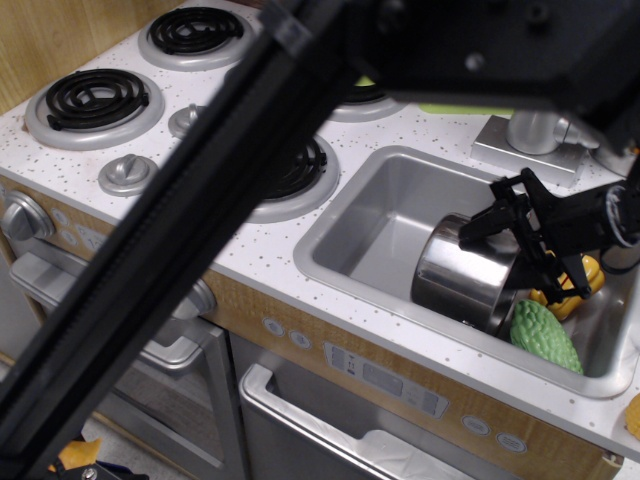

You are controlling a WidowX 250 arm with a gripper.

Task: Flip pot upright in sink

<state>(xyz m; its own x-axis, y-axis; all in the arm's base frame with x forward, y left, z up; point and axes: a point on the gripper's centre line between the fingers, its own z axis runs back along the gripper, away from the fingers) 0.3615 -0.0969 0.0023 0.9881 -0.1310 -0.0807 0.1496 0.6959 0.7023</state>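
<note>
Arm structure blocks much of the view, while the pot (470, 275) lies tipped in the sink (375, 215), gripper (520, 245) jaws closing on its rim.

We see a white speckled toy-kitchen surface (262, 252) with black-coiled burners (92, 98) and grey knobs (127, 174). Wood-look front panel below (290, 310), oven door with grey handle (330, 425), round dial at left (14, 215). Light wooden wall (60, 30) upper left. Even indoor light.
</note>
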